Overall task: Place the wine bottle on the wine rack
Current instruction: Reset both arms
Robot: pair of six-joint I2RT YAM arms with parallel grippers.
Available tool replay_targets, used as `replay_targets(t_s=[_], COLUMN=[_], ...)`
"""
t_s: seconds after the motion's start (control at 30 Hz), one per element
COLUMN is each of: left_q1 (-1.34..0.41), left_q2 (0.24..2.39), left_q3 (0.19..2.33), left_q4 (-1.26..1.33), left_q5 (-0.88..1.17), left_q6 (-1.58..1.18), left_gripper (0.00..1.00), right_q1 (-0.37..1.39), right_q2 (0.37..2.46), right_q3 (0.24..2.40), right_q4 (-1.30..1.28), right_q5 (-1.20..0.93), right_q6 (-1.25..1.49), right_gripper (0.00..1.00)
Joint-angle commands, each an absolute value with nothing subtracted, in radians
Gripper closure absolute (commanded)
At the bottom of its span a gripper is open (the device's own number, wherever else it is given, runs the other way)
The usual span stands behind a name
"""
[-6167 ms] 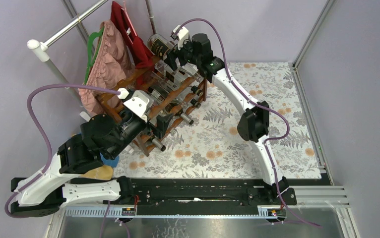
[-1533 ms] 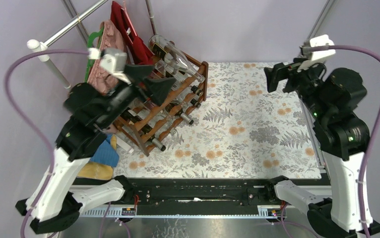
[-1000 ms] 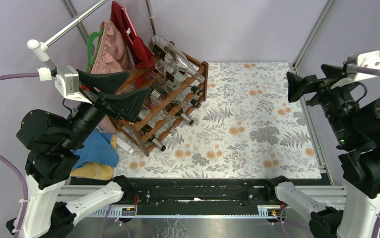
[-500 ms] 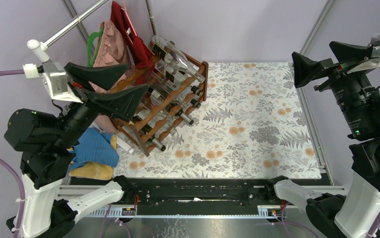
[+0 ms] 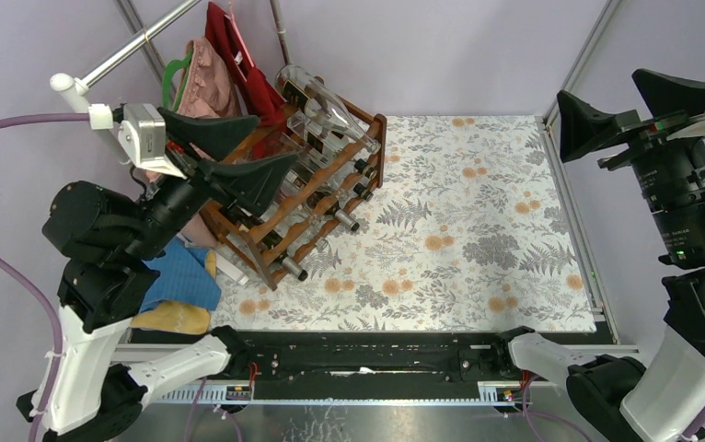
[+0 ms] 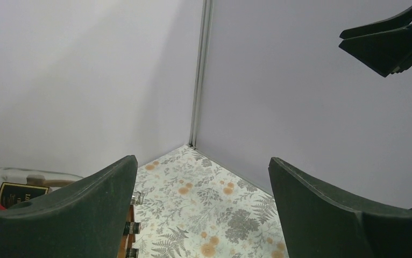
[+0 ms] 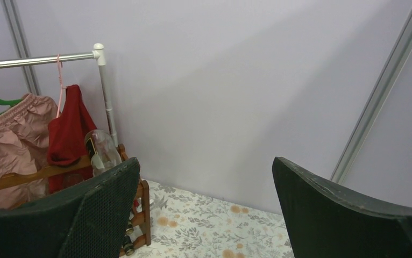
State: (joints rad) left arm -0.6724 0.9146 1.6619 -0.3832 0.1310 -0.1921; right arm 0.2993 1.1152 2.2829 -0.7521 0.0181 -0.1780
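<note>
Tablecloth (image 5: 459, 239) floral; walls (image 5: 459, 46) lilac; wine rack (image 5: 286, 214) far-left corner (bottles (image 5: 312, 97) aboard); left gripper (image 5: 277, 141), right gripper (image 5: 597, 83) both spread wide, empty.

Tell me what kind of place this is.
Probably a robot test booth dressed as a home: plain lilac wall panels in metal framing, a floral tablecloth, a wooden wine rack holding bottles, and a clothes rail with hanging garments.

The left gripper (image 5: 277, 140) hides part of the wine rack (image 5: 306, 204).
</note>
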Motion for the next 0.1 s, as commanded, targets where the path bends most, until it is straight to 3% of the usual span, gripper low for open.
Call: replay_targets(t_s=[0.0,0.07], left_q1=[-0.669,-0.669], left_q2=[0.887,0.885], left_q3=[1.671,1.681], left_q4=[-0.354,-0.363], left_q5=[0.124,0.127], left_q6=[-0.173,-0.176], left_gripper=[0.01,0.01], right_q1=[0.298,0.299], right_q2=[1.139,1.142], right_q3=[2.323,2.332], right_q4=[-0.727,-0.724], right_q5=[0.033,0.034], right_q6=[-0.207,-0.215], right_gripper=[0.0,0.0])
